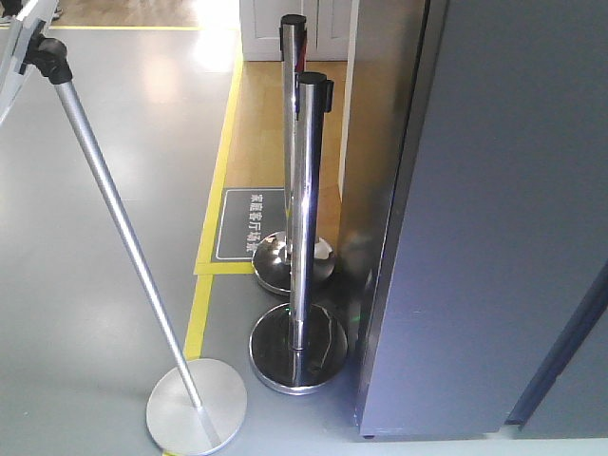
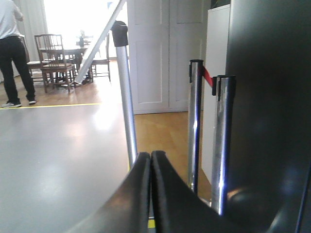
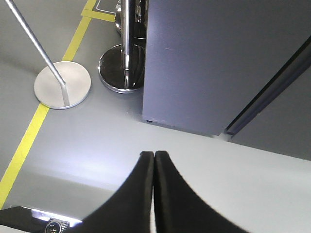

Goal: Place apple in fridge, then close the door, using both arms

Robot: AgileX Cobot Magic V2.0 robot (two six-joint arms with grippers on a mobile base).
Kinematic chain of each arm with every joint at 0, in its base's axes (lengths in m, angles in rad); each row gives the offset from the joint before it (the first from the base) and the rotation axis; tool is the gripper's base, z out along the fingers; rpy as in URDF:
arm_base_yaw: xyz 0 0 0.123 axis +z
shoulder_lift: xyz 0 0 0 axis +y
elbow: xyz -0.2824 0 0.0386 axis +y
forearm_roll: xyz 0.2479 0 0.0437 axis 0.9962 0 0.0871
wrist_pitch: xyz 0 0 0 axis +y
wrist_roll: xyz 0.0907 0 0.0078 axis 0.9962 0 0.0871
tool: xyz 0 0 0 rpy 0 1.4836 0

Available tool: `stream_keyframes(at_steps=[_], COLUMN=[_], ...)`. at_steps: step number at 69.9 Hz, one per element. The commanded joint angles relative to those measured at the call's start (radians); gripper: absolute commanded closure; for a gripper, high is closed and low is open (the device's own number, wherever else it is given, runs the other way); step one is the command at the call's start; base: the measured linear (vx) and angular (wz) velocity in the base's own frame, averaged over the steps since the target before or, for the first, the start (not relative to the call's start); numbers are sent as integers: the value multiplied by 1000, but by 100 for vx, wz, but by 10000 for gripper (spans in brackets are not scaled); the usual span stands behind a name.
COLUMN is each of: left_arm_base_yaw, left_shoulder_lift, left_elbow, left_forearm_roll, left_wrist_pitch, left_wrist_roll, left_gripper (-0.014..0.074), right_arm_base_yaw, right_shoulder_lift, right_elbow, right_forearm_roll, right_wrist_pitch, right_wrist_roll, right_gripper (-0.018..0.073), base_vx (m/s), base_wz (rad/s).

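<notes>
The fridge's dark grey door (image 1: 494, 237) fills the right of the front view, standing flat and tall, and its lower part (image 3: 209, 63) shows in the right wrist view. No apple is in view. My left gripper (image 2: 151, 155) is shut, its black fingers pressed together with nothing between them, pointing toward the chrome posts beside the fridge's dark side (image 2: 272, 97). Over the pale floor in front of the door, my right gripper (image 3: 154, 154) is shut and empty as well. Neither arm shows in the front view.
Two chrome barrier posts (image 1: 302, 228) on round bases stand just left of the fridge. A slanted silver pole (image 1: 123, 237) on a flat disc base (image 1: 195, 404) is further left. Yellow floor tape (image 1: 214, 199) runs along the grey floor. A person (image 2: 12, 53), table and chairs are far off.
</notes>
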Motion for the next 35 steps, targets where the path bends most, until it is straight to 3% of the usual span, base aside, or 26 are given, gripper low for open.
stream_keyframes(at_steps=[1,23,35], left_arm_base_yaw=[-26,-43,-42], left_shoulder_lift=[-18,-18,-16], left_elbow=[-16,-16,-16], left_forearm_roll=[-10,-9,-18], left_wrist_pitch=[-67,-136,-115], left_wrist_roll=[-8,-7,-8], left_gripper=[603,603,603], right_arm_base_yaw=[2,2,2], right_shoulder_lift=[11,11,11], right_elbow=[-25,-25,-25], right_forearm_roll=[0,0,0], right_wrist_pitch=[-58,-58,-58], right_wrist_roll=[-8,-8,-8], right_gripper=[562,562,562], base_vx=[0,0,0], base_wz=[0,0,0])
